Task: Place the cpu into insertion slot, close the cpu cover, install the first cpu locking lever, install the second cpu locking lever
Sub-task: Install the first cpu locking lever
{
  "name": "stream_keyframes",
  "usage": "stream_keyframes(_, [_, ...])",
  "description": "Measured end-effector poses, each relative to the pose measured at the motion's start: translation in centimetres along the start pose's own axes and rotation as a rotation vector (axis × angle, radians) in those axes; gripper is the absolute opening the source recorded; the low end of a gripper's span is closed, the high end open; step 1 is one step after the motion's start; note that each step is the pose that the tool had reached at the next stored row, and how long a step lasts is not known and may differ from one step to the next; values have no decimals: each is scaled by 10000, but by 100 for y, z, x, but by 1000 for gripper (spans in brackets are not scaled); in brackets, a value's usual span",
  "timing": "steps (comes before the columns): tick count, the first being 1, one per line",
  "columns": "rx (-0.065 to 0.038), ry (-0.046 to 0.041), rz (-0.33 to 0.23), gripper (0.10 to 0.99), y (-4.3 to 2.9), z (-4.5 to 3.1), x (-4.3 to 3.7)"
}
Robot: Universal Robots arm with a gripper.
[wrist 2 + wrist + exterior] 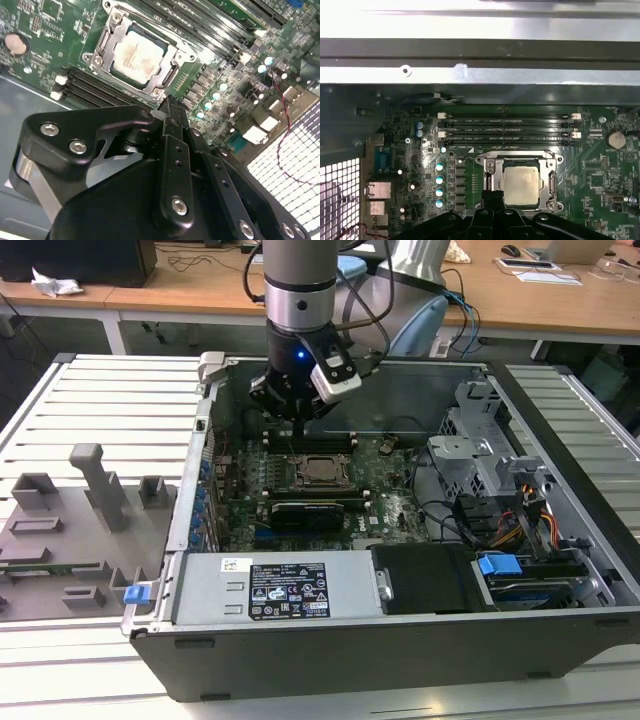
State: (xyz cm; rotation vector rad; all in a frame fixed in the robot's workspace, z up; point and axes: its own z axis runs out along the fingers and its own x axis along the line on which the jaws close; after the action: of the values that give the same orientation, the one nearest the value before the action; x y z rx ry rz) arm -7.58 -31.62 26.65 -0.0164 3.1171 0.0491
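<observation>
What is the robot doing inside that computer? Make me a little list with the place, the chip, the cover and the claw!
place: open computer case with a green board inside
cpu: lying flat in the insertion slot
cpu cover: silver frame lying flat around the chip's top
gripper: shut, holding nothing
gripper position: over the board, tip near a corner of the slot; cannot tell if it touches
</observation>
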Motion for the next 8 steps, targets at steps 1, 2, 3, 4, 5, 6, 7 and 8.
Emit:
stream_keyframes(1, [-6,1,-17,106,0,3,36])
stream_keyframes(2, [-12,-1,-15,106,1,5,67])
stream_keyframes(3, [-17,0,-18,106,1,6,115])
stream_keyframes(4, [-20,0,-17,106,2,6,147])
stream_keyframes(5, [-23,-1,-15,106,4,8,173])
stream_keyframes(6, [-26,-1,-14,106,6,9,193])
stream_keyframes(7, [-34,-2,-16,106,8,13,218])
stream_keyframes(8, [-39,-2,-16,106,11,15,234])
